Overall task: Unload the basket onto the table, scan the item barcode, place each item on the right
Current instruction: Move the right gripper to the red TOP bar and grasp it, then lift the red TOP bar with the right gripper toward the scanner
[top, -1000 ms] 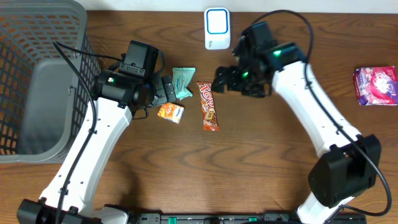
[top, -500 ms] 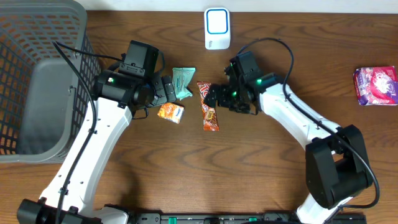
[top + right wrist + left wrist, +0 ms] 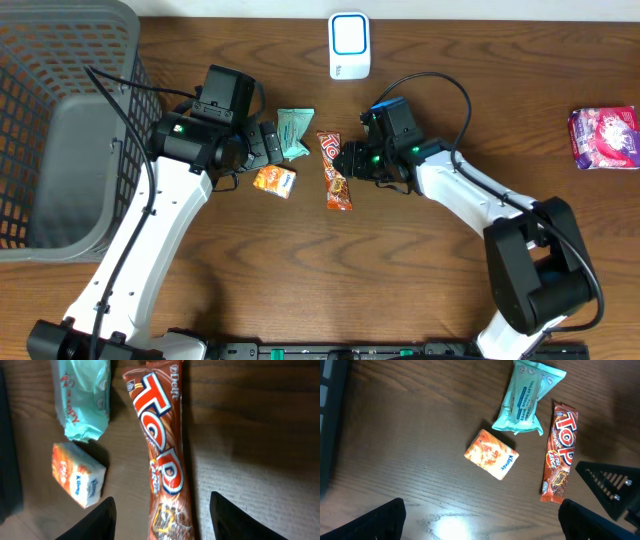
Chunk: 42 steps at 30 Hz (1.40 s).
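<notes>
The long red-brown candy bar in a shiny wrapper [image 3: 160,455] lies flat on the wooden tabletop [image 3: 250,435], between the fingers [image 3: 97,522] of the right pincer [image 3: 161,507], which stand apart. It looks light, bendy and slippery; pinch across its narrow middle.

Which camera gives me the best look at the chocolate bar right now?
The right wrist view: the chocolate bar fills the frame, lettering readable, its lower end between the right end effector's fingers. The left wrist view shows it whole but smaller. Overhead it is small, and the right end effector crowds it.
</notes>
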{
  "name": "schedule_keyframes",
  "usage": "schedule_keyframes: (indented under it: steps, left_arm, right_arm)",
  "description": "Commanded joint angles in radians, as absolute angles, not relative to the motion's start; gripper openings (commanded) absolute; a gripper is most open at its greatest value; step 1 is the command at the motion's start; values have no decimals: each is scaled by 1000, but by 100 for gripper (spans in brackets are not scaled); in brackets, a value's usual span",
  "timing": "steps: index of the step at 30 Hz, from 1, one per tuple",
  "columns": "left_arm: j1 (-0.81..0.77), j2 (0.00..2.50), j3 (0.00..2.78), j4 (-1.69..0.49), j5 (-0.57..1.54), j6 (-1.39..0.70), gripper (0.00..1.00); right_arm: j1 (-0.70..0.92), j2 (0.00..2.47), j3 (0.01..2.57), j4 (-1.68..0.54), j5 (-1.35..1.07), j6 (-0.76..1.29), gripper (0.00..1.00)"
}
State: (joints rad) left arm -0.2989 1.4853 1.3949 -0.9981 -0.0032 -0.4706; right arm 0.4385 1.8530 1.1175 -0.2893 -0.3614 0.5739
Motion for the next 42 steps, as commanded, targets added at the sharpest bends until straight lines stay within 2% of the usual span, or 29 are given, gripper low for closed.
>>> schedule_keyframes:
  steps: [1,6,12,16,17,25,32,38,42]
  left_arm:
    - [-296,1489,1404,-1002,-12,-461,98]
    - [-296,1489,1404,-1002,-12,-461,98]
    - [-296,1489,1404,-1002,-12,-460,98]
    - [-296,1489,1404,-1002,-12,-460,98]
    - [-296,1490,1404,-1002,-12,-461,98]
    - [-296,1489,1404,-1002,-12,-461,98]
    - [-296,1489,1404,-1002,-12,-460,98]
    - [-296,1489,1404,-1002,-12,-461,98]
    - [-296,1489,1404,-1002,-12,-460,98]
  right_arm:
    - [447,1911,1101,-265,-342,585,54]
    - [447,1992,1101,-190,-403,591,43]
    - [447,2062,1101,-136,-450,590,35]
    - [447,2064,1101,-126,-456,590,11]
    - [447,2064,1101,-120,-459,590,1]
    - [415,2012,1104,-129,-521,638,1]
    - [291,1872,1104,-84,-902,896,1]
    - [210,1789,1103,-86,-1111,1094,2]
    - [193,1776,1103,-86,-1304,1362,2]
